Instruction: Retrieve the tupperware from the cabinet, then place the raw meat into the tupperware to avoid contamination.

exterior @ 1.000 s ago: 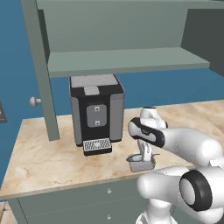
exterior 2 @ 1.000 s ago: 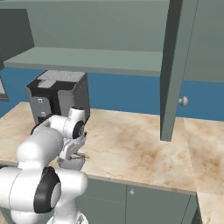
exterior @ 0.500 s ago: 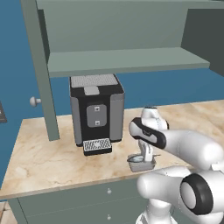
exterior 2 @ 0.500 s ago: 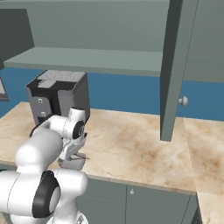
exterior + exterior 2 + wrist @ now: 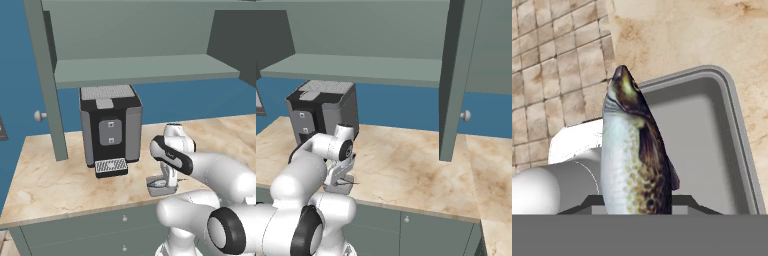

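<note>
My gripper (image 5: 168,179) points down at the counter's front edge, shut on the raw meat (image 5: 632,155), a small fish with a pale belly and a dark speckled back. In the hand view the fish points head-up over the grey tupperware (image 5: 712,145), whose rounded rim lies just behind it. From the left base view the tupperware (image 5: 159,188) sits on the counter under the hand. In the right base view the gripper (image 5: 340,181) stands low and the fish's thin tail (image 5: 352,183) sticks out beside it. The cabinet (image 5: 140,70) above stands open with a bare shelf.
A black and silver coffee machine (image 5: 110,127) with a grated drip tray (image 5: 111,166) stands on the marble counter (image 5: 50,180), left of the hand. Open cabinet doors (image 5: 456,75) hang down over the counter on both sides. Drawer fronts (image 5: 100,225) run below.
</note>
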Motion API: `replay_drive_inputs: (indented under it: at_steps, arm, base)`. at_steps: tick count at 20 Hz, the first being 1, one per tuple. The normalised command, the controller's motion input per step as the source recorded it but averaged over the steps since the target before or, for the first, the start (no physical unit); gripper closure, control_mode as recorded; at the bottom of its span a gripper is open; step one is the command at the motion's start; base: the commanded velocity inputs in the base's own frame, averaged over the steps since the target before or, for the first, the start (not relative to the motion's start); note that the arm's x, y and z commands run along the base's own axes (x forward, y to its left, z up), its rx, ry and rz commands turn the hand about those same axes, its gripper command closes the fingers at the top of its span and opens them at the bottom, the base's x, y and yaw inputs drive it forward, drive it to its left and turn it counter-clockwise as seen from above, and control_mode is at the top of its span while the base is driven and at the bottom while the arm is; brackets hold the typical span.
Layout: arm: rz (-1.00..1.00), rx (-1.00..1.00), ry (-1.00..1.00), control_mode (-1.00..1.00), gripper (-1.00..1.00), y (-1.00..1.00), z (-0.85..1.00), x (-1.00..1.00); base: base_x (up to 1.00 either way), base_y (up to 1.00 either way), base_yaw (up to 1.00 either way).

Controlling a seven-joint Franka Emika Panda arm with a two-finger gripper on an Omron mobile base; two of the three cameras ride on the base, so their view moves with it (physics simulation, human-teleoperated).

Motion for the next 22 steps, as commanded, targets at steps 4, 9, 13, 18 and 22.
replay_drive_inputs:
  at_steps: [4, 9, 13, 18, 22]
  arm:
    - [0.0, 0.0, 0.0, -1.0, 1.0, -0.08, 0.01, -0.13]
    - [0.0, 0.0, 0.0, -1.0, 1.0, -0.02, 0.12, -0.1]
    - [0.0, 0.0, 0.0, -1.0, 1.0, 0.0, 0.15, 0.0]
    - [0.0, 0.0, 0.0, -1.0, 1.0, -0.01, 0.09, 0.01]
    - [0.0, 0.0, 0.02, -1.0, 1.0, -0.1, 0.0, 0.04]
  base:
    - [0.0, 0.0, 0.0]
    - [0.0, 0.0, 0.0]
    - [0.0, 0.0, 0.0]
    - [0.0, 0.0, 0.0]
    - [0.0, 0.0, 0.0]
